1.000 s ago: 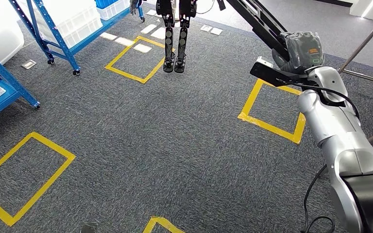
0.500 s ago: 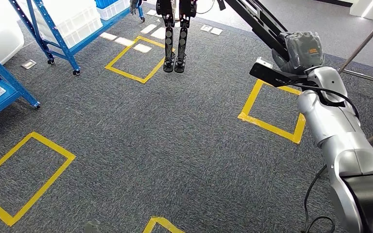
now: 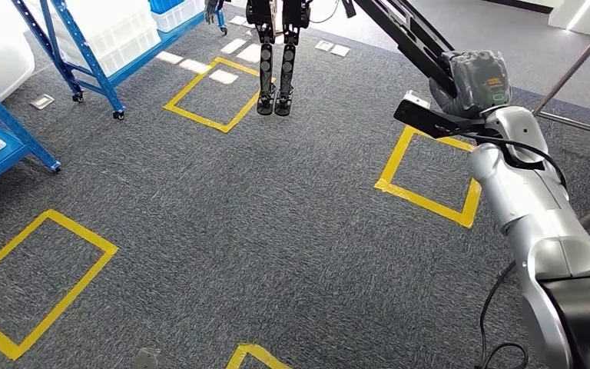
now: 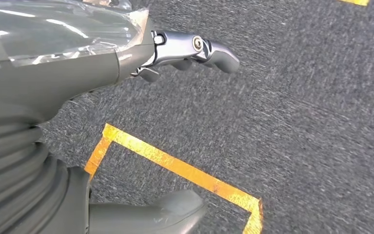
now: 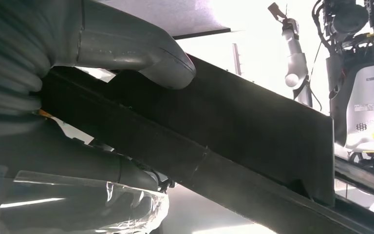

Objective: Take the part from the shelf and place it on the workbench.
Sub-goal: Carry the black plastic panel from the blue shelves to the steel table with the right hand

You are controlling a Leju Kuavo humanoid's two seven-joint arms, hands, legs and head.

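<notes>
Long black part [image 5: 233,141] clamped in the right robot hand [image 3: 472,81], thumb over its top edge, sticking out forward past the fingers. Left robot hand [image 4: 126,58] holds nothing, fingers [image 4: 209,48] curled, grey carpet [image 3: 276,223] with yellow tape squares [image 3: 429,201] below it. Blue shelf [image 3: 84,54] well off to the far left.

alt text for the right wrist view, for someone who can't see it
The right hand grips a long black part, thumb pressed over its upper edge, and the part runs slanting away from the camera. Beyond it, against bright light, stands another humanoid robot with one silver arm hanging down.
</notes>
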